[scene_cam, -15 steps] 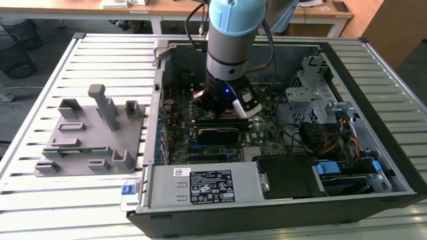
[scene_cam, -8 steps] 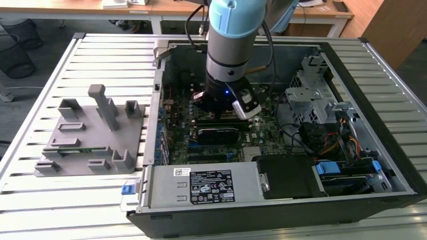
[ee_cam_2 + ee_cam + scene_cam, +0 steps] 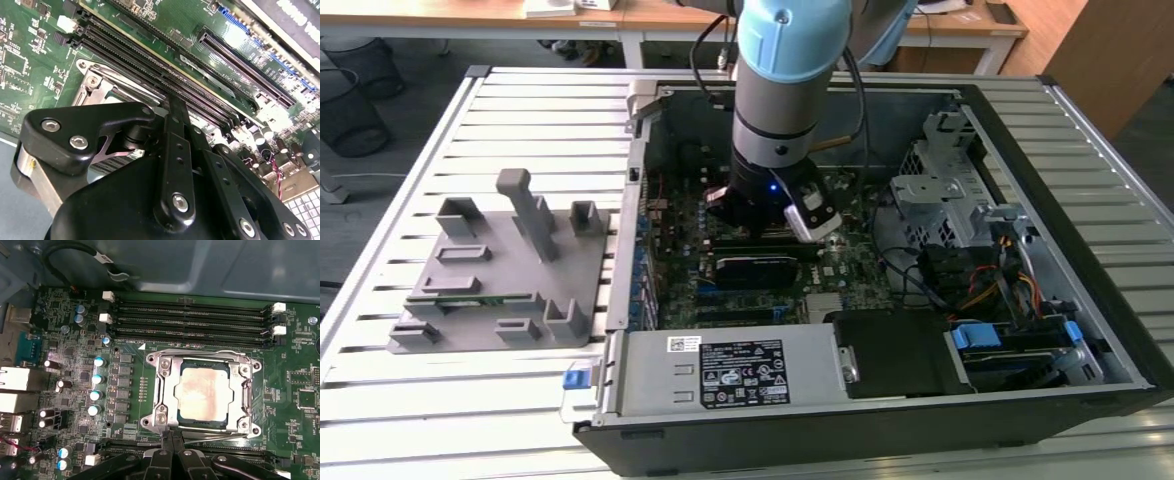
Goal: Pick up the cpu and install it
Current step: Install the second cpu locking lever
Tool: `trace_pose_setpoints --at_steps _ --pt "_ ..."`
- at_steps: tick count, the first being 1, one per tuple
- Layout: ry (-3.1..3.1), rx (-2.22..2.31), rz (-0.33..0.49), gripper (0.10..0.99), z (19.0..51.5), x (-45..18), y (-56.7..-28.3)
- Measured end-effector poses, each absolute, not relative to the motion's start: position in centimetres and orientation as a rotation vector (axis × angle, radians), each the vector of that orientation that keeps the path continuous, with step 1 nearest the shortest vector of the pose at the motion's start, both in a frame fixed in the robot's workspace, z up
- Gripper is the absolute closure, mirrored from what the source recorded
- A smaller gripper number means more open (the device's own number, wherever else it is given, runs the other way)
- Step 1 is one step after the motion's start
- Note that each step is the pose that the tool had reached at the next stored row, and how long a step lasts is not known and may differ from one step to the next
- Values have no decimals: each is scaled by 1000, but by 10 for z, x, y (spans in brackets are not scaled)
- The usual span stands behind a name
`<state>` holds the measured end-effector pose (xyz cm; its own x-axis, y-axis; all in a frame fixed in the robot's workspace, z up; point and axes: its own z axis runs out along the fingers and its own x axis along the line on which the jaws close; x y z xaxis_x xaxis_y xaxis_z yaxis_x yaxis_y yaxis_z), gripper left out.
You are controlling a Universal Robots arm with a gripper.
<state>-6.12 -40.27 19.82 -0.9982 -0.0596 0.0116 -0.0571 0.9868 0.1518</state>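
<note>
Cpu (image 3: 202, 392): silver top seated inside the metal socket frame (image 3: 162, 390) on the motherboard (image 3: 125, 390).
Gripper (image 3: 171, 437): fingers drawn together, nothing between them, tips at the frame's edge.
Arm pose: vertical, wrist down inside the computer case (image 3: 1067, 130).
Risk: closed tips may scrape the frame or neighbouring memory slots (image 3: 190, 315) if lowered off-line.

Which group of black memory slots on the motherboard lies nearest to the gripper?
The group beside the socket frame on the gripper's side, its slots running just by the fingertips. The other group lies beyond the cpu, toward the case wall.
</note>
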Motion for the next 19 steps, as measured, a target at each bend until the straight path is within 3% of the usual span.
trace_pose_setpoints --at_steps 12,19 --pt "-3115 92 -246 980 202 -62 -404" --pt "-3111 92 -298 980 202 -66 -411"
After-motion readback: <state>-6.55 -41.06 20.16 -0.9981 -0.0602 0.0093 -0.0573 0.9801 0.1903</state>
